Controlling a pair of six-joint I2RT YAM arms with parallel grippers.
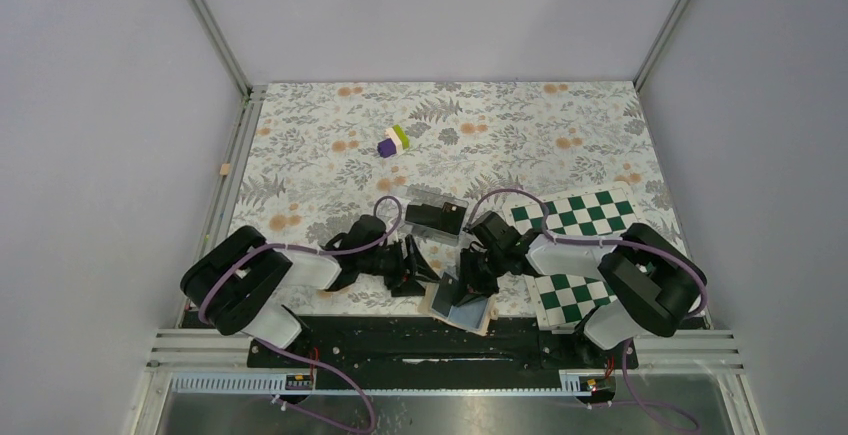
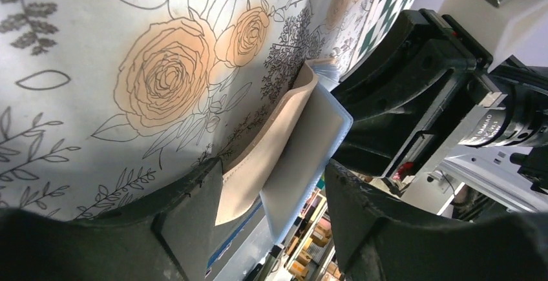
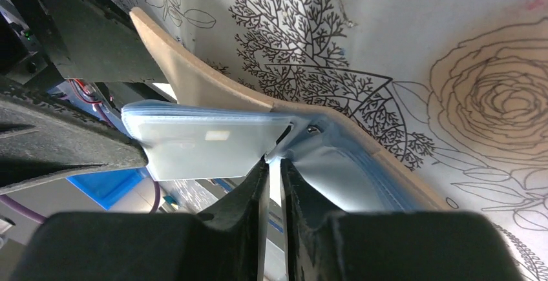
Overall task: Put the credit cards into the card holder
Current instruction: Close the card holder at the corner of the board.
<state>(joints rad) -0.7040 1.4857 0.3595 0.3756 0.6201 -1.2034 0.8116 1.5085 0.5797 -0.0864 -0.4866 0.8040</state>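
On my top view the table (image 1: 300, 155) carries the checkerboard (image 1: 580, 215) at the right. The wallet (image 1: 465, 310) lies open at the near edge, between the two arms, tan side down and blue side up. My left gripper (image 2: 271, 184) is spread wide, its fingers on either side of the wallet's (image 2: 304, 145) flaps. My right gripper (image 3: 274, 165) is pinched almost closed on the wallet's (image 3: 207, 145) blue lining at the fold. Beyond them, black cards (image 1: 432, 217) sit in a clear case (image 1: 455, 205). The blocks (image 1: 394, 140) lie farther back.
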